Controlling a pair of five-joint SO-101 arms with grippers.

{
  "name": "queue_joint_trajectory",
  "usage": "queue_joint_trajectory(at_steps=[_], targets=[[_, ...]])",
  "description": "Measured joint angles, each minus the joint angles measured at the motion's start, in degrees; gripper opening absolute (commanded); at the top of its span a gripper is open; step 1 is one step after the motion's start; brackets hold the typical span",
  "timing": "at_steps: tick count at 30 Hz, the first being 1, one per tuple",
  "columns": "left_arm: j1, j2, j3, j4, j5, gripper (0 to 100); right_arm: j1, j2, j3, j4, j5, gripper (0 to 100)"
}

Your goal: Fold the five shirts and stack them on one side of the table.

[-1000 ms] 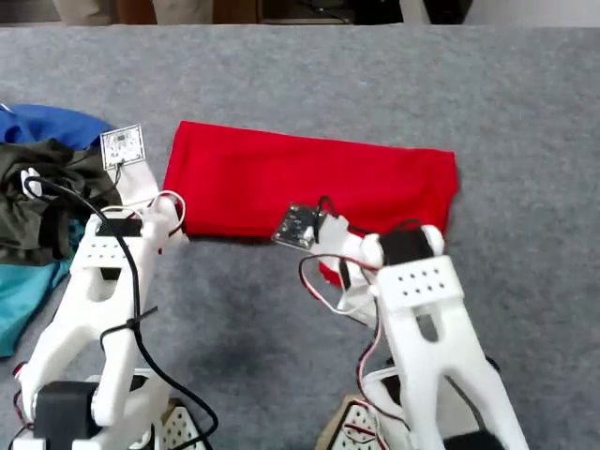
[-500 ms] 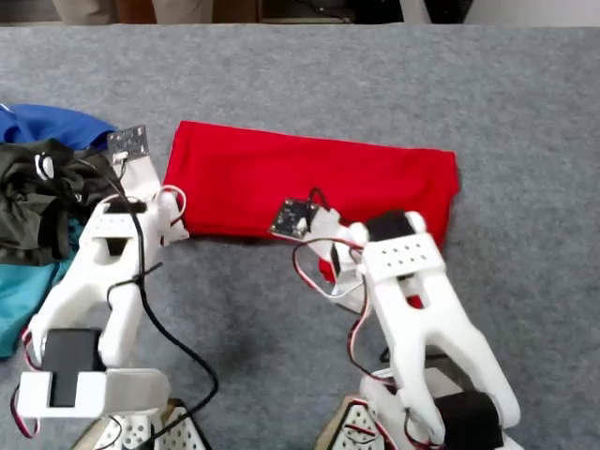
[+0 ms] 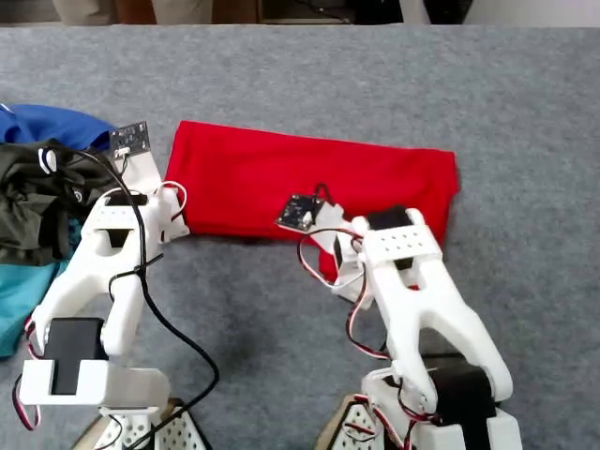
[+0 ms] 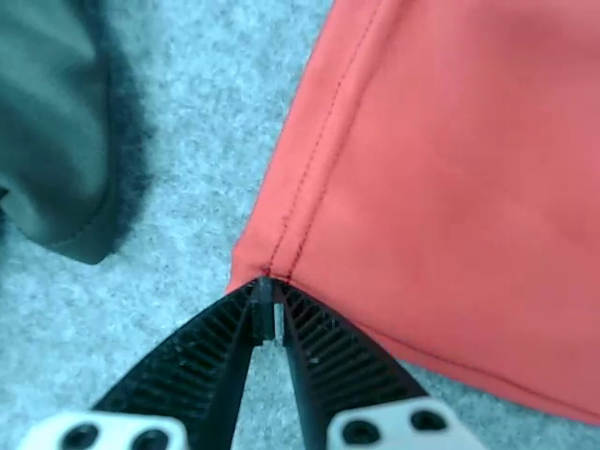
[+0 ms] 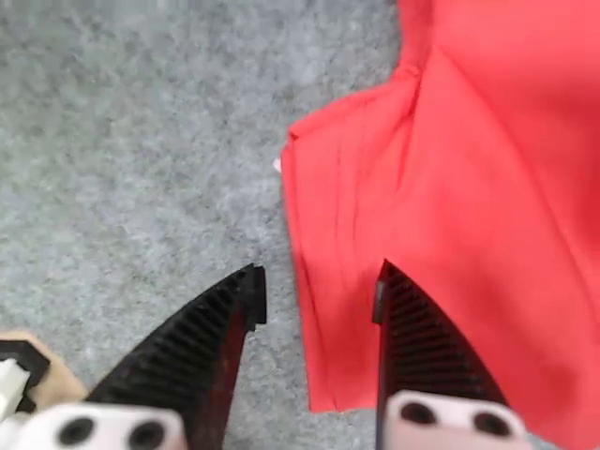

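I looked down on a table (image 3: 525,112) covered in grey, felt-like fabric; beyond its far edge sat dark shapes (image 3: 309,9).

White moulded shells on left arm (image 3: 103,272) and right arm (image 3: 422,300), black servo blocks (image 3: 70,342) between. Thick black cable (image 3: 167,326) looping at lower left; red, white and black wires (image 3: 330,274) coiled at centre. Small circuit boards (image 3: 300,213) on both wrists. Rows of tiny holes (image 3: 398,241) across the right shell. Black ribbed fingers (image 4: 323,352) on left gripper (image 4: 269,314) and right gripper (image 5: 319,286), white screw-holed mounts (image 4: 375,429).

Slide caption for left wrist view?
Left gripper shut on a corner of the red shirt, dark shirt nearby on gray table.
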Motion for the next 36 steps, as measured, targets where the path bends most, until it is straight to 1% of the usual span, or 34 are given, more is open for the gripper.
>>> queue_joint_trajectory(at_steps=[6,10,17,23,30,33,36], targets=[[0.0,0.0,0.0,0.0,0.0,2,0.0,0.0,5.3,-2.6,1.2,20.7],[0.0,0.0,0.0,0.0,0.0,2,0.0,-0.5,8.6,-6.7,1.2,20.7],[0.0,0.0,0.0,0.0,0.0,2,0.2,-0.6,9.8,-8.8,1.2,20.4],[0.0,0.0,0.0,0.0,0.0,2,0.5,-0.6,10.1,-10.1,2.0,8.6],[0.0,0.0,0.0,0.0,0.0,2,1.5,-0.6,10.0,-10.3,2.2,6.5],[0.0,0.0,0.0,0.0,0.0,2,1.5,-0.6,10.0,-10.3,2.2,0.2],[0.0,0.0,0.0,0.0,0.0,2,1.5,-0.5,10.0,-10.7,2.2,0.5]])
